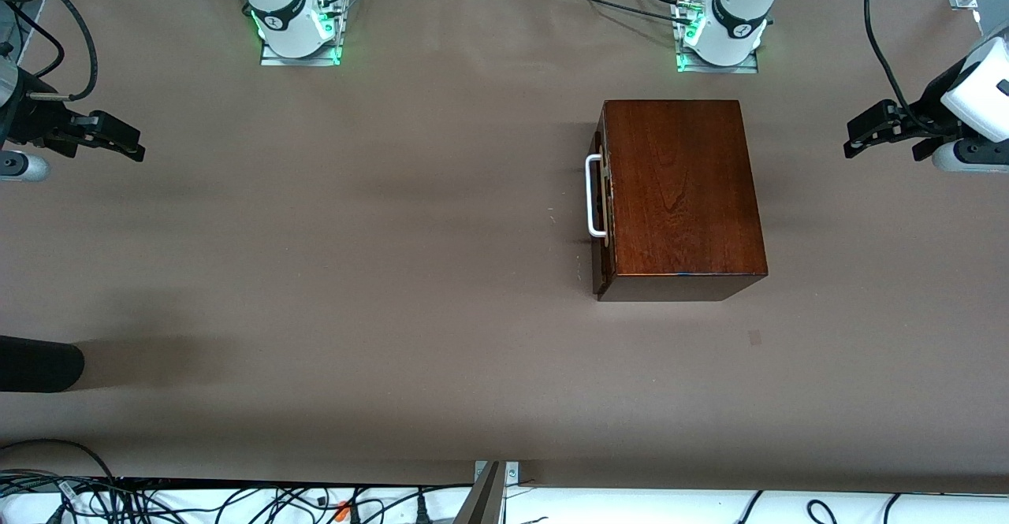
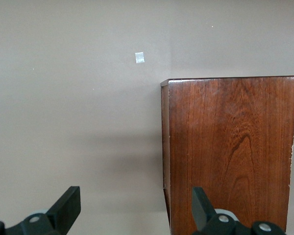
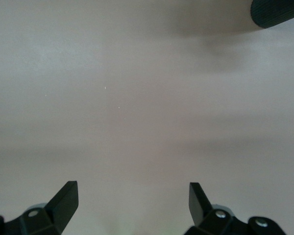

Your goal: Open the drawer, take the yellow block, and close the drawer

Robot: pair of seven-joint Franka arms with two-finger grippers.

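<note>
Both hands, the left hand (image 1: 855,139) and right hand (image 1: 130,146), hang wide open and empty; a careless tug on the handle (image 1: 593,197) could drag the whole box (image 1: 682,193) instead of the drawer (image 1: 601,209).

Light is even and fairly bright from overhead, with no hard glare on the table (image 1: 394,217). The box (image 1: 682,189) shows a soft sheen on its glossy top and casts a faint shadow toward the right arm's end. Broad, soft shadow bands cross the table. Past the right gripper's fingers (image 3: 63,200) the surface looks washed out and hazy; the fingertips themselves are dark silhouettes.
</note>
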